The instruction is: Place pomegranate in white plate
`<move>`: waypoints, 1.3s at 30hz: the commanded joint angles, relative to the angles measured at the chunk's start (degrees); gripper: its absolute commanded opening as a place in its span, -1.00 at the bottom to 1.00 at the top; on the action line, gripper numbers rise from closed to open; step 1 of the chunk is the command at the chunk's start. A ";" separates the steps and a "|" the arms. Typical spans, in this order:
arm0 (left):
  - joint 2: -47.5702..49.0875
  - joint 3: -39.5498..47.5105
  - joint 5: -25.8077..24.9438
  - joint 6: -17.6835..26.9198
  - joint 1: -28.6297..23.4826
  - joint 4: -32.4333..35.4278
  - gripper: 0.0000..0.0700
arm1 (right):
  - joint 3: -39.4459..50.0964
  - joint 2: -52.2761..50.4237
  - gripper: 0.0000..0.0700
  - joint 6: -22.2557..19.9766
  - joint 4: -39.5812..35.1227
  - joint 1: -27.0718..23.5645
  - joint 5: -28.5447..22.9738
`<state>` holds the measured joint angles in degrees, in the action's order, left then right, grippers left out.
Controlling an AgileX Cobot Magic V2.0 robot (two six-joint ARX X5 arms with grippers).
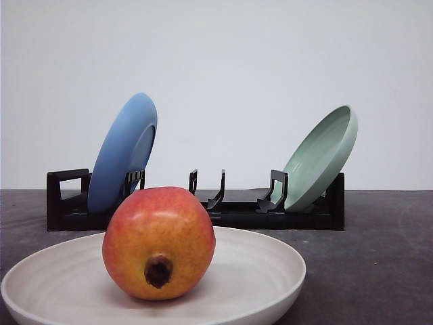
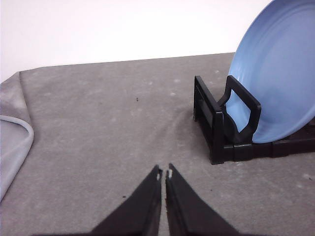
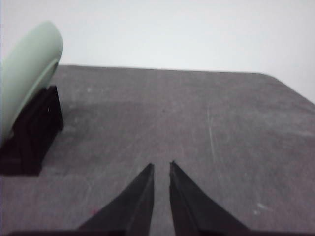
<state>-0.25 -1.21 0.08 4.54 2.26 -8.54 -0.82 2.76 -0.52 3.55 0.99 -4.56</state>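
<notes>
The pomegranate (image 1: 159,242), red fading to orange-yellow with its dark calyx facing the camera, rests inside the white plate (image 1: 270,277) at the front of the table. In the left wrist view my left gripper (image 2: 163,172) hovers above bare grey cloth with its black fingertips nearly touching and nothing between them. My right gripper (image 3: 161,165) is likewise over bare cloth, its fingers close together with a thin gap and holding nothing.
A black dish rack (image 1: 230,210) stands behind the plate, holding a blue plate (image 1: 125,152) at its left end and a pale green plate (image 1: 321,156) at its right end. A fold of grey cloth (image 2: 12,142) lies beside the left gripper.
</notes>
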 commanded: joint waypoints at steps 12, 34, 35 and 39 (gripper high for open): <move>0.09 0.55 0.11 0.50 -0.11 0.74 -1.00 | 0.24 -2.56 -0.83 -1.84 6.73 -0.09 1.45; 0.09 0.55 0.11 0.50 -0.11 0.78 -1.00 | 0.24 -2.56 -0.83 -1.80 5.30 -0.09 1.55; 0.09 0.55 0.11 0.50 -0.11 0.77 -1.00 | 0.24 -2.56 -0.83 -1.80 5.30 -0.09 1.55; 0.09 0.55 0.11 0.50 -0.11 0.77 -1.00 | 0.24 -2.56 -0.83 -1.80 5.32 -0.09 1.55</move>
<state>-0.25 -1.21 0.09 4.54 2.26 -8.45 -0.86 0.23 -1.76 9.34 0.99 -3.07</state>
